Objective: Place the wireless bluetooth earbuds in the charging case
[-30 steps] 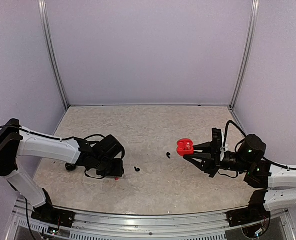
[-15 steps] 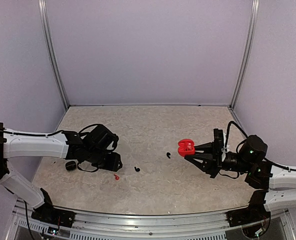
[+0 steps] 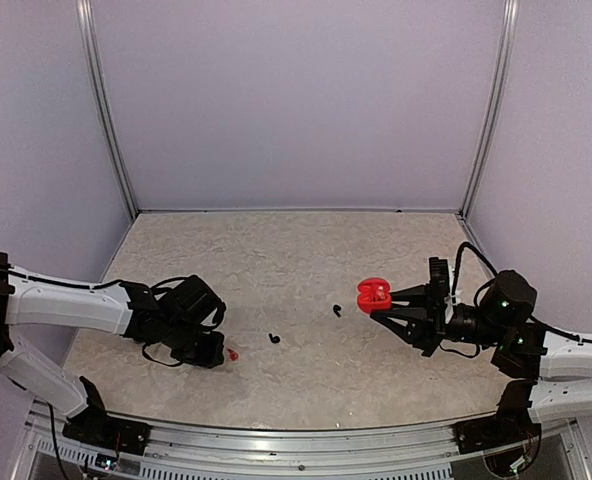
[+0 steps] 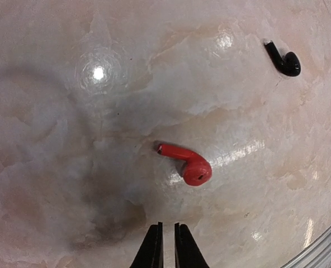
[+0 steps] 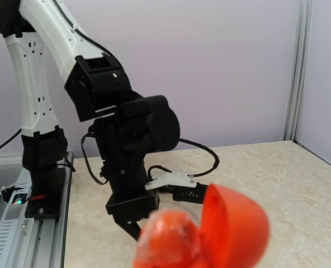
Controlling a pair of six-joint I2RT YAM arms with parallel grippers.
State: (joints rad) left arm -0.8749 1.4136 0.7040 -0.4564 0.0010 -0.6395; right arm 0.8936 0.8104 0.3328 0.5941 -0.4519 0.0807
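table (image 3: 306, 250): pale marbled top, everything sits on the near half
left arm (image 3: 66, 305): stretched low along the near-left edge, wrist tipped down at the surface
right arm (image 3: 566, 355): reaches in from the near-right, wrist level and pointing left
right gripper (image 3: 378, 302): clamped on the charging case, holding it off the table right of centre
left gripper (image 4: 166, 229): jaws pinched together, nothing between them, hanging just above the table
charging case (image 3: 371, 293): red, lid open; too blurred in the right wrist view to tell if a bud is inside
red earbud (image 4: 189, 164): lies flat on the table just ahead of the left gripper tips and slightly right of them, not touching
red earbud axis: in the left wrist view the stem points up-left, the bulb sits nearest the tips
black earbud (image 4: 284, 60): farther out on the table, well apart from the red one
second black earbud (image 3: 334, 309): between the first black one and the case
nearer arm: left, by far
next move, judged: jaws must part first, then drop astride the bud, across the stem
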